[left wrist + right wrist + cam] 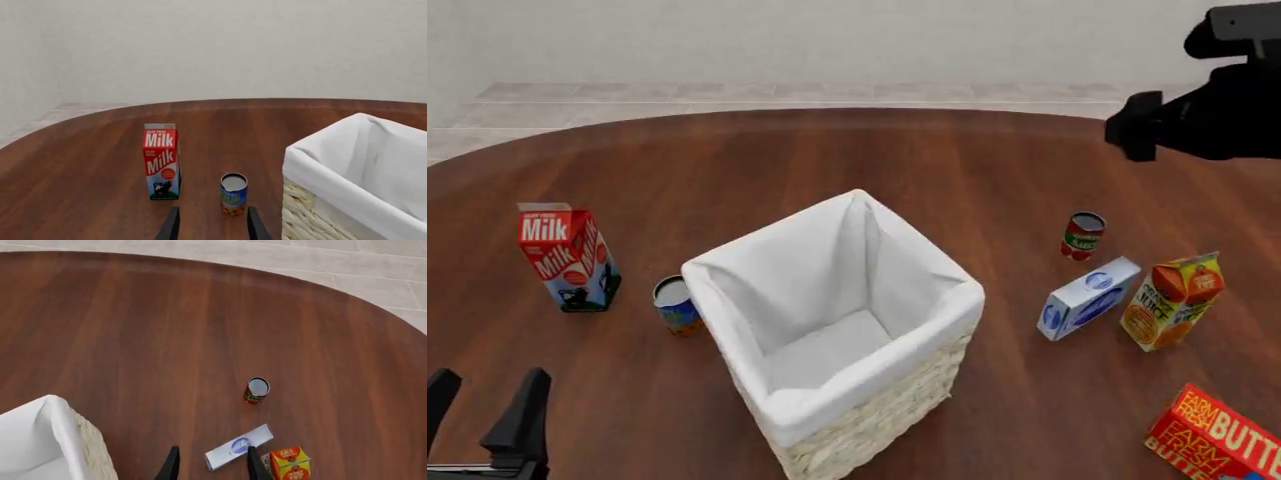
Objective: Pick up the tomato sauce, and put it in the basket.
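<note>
Round dark wood-grain table (988, 170) before a plain pale wall, pale tiled floor beyond its edge. Legible print: a red carton (566, 256) marked "Milk", a red box (1217, 435) marked "FARM FRESH BUTTER"; other labels unreadable. The tomato sauce (1082, 236) stands upright on the table, well right of the basket (868, 420) — left gripper (211, 225) and right gripper (211, 462) both parted, holding nothing.

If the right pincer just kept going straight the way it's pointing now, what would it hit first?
Most likely the bare table beyond the white-and-blue carton, which sits between the open right pincer fingertips in its wrist view. The tomato sauce stands just to the right. Depth is unclear.
</note>
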`<state>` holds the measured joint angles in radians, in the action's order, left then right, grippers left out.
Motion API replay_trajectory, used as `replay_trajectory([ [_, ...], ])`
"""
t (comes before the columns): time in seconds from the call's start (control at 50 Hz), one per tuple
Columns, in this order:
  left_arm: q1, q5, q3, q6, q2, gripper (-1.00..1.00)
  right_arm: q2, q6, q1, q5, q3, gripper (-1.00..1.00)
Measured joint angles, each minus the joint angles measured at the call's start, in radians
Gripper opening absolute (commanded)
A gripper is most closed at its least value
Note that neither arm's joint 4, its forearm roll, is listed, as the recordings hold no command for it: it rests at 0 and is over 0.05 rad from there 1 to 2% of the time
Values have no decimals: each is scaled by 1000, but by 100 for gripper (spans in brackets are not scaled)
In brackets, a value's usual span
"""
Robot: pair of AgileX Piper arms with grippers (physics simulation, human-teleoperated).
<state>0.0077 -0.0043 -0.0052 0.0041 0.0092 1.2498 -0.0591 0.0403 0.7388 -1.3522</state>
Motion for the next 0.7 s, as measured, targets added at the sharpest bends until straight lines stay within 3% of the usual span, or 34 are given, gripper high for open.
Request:
replay_trajectory([
  [0.3,0,0,1,0,-1,100,140,8,-41,43,-80,100],
  [0.7,0,12,-13,0,1,100,287,-3,-90,26,-150,100],
])
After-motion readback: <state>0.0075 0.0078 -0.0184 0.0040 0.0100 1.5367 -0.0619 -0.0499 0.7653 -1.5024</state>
